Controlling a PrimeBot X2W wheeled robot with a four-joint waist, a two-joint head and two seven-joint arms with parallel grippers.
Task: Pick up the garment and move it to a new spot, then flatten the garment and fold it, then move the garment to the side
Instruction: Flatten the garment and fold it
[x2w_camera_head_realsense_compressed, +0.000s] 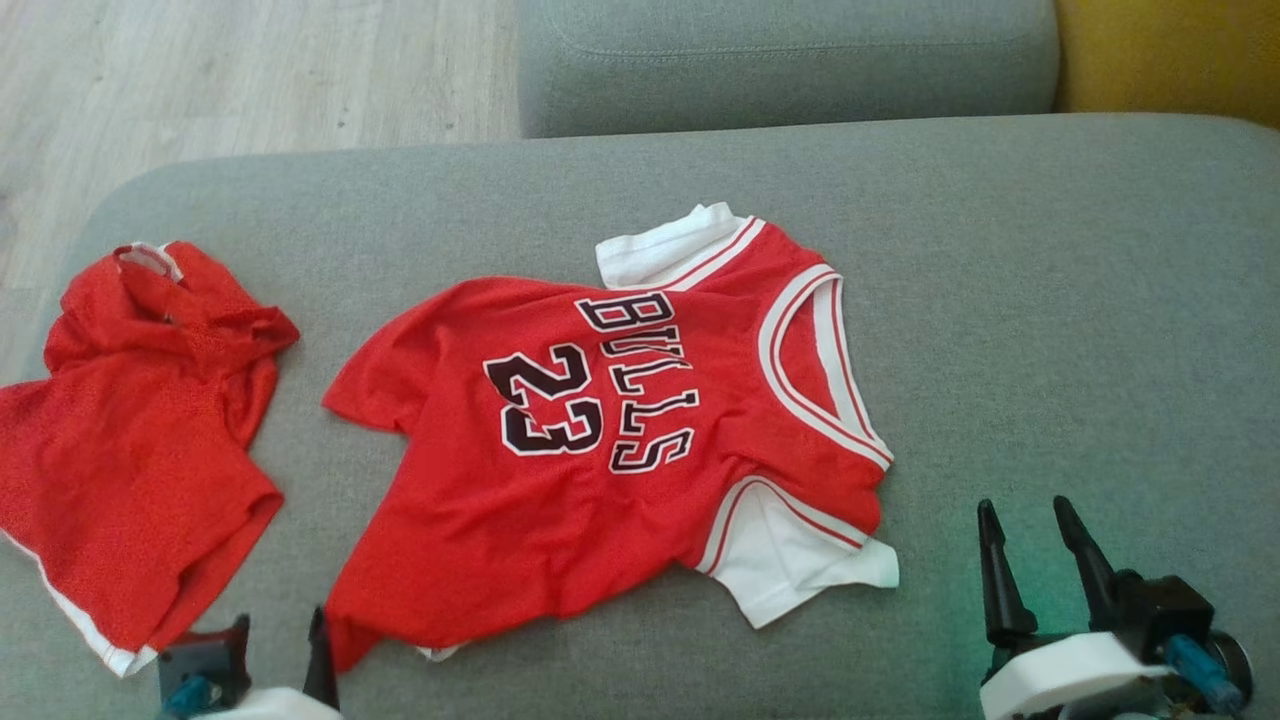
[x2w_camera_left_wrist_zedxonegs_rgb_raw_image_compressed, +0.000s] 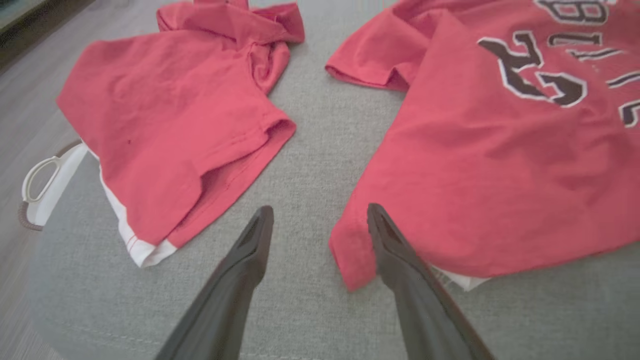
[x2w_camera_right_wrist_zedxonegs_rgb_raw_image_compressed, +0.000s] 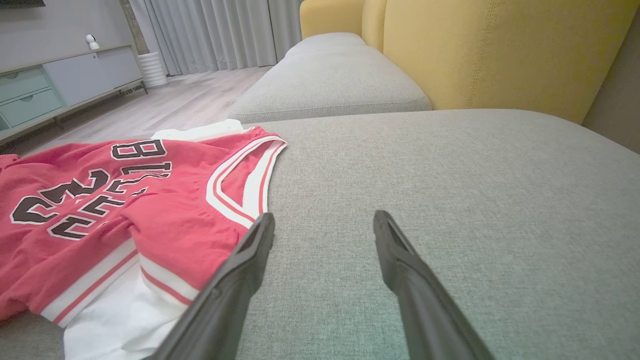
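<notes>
Left gripper (x2w_camera_left_wrist_zedxonegs_rgb_raw_image_compressed: 320, 210) spread, empty | jersey (x2w_camera_head_realsense_compressed: 450, 500) reads "BULLS 23" | hem corner just beside its finger | right gripper (x2w_camera_right_wrist_zedxonegs_rgb_raw_image_compressed: 323, 216) spread, empty

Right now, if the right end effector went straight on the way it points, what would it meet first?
Probably the bare grey fabric sofa cushion; the right end effector points clear of the red Bulls jersey. Depth is unclear.

"BULLS" and "23", black with white edging, on red jersey (x2w_camera_head_realsense_compressed: 600, 500).
</notes>
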